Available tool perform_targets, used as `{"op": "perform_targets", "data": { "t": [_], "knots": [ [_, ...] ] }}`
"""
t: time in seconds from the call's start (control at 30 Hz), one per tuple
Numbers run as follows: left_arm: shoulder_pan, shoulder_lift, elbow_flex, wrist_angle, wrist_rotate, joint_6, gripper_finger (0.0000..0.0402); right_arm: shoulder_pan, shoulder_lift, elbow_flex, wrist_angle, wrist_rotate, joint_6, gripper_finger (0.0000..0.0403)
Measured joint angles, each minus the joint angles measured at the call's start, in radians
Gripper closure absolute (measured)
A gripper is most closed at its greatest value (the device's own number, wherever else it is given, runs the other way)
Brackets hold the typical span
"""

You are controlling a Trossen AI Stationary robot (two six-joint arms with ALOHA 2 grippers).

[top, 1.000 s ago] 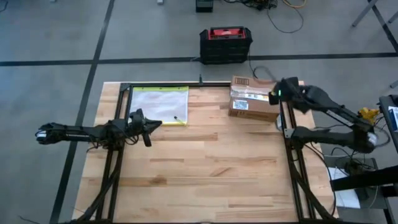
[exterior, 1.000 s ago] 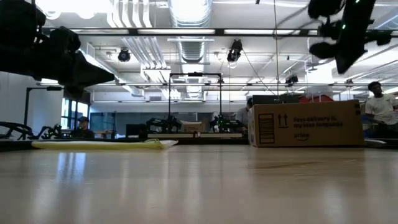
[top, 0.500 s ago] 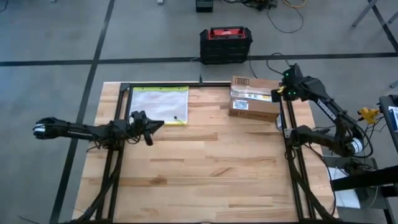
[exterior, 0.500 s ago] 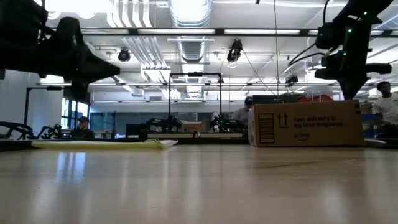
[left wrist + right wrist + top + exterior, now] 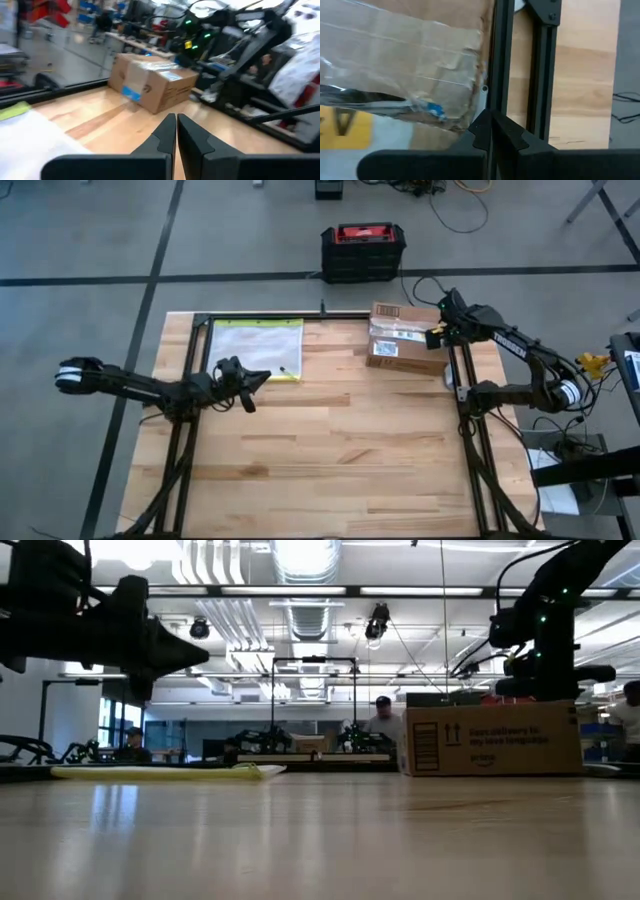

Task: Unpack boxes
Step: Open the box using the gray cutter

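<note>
While the wooden table (image 5: 330, 440) carries only 2 loose things, both at its far side, the 2 dark arms reach in over it from opposite sides. The left arm stretches almost level from beyond the table's left edge toward the right, its forearm low over the boards, and the left gripper (image 5: 254, 377) hangs above the wood just near the near right corner of the clear yellow-edged pouch (image 5: 257, 348), fingers (image 5: 165, 131) pressed together and holding nothing. The right arm rises from its base at the table's right edge, folds at the elbow and comes back leftward, so that the right gripper (image 5: 437, 332) sits at the right end of the cardboard box (image 5: 404, 340), over the black frame rail (image 5: 501, 55) that runs beside it; its fingers (image 5: 492, 127) are likewise closed with nothing between them. The box lies at the far right of the table, taped shut, a white label (image 5: 386, 348) on its top and black printed marks (image 5: 485, 742) on its side. The pouch lies flat at the far left, well apart from the box. On the floor beyond the table stands a black and red case (image 5: 364, 250).
</note>
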Motion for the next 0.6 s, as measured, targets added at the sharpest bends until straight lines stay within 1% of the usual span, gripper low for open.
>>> {"op": "perform_targets", "data": {
  "t": [0.17,0.33,0.53,0.6],
  "knots": [
    [0.000,0.097,0.008,0.083,-0.002,0.033,0.0401,0.026,-0.002,-0.002,0.013,0.010,0.034,0.0403],
    [0.001,0.193,0.086,0.086,-0.001,0.074,0.0401,0.049,-0.018,-0.004,0.008,0.005,0.053,0.0403],
    [0.000,0.317,0.217,0.085,0.004,0.187,0.0401,0.173,-0.028,-0.004,0.031,0.004,0.115,0.0403],
    [0.001,0.358,0.260,0.085,0.027,0.213,0.0401,0.223,-0.027,-0.004,0.041,0.005,0.146,0.0403]
  ]
}}
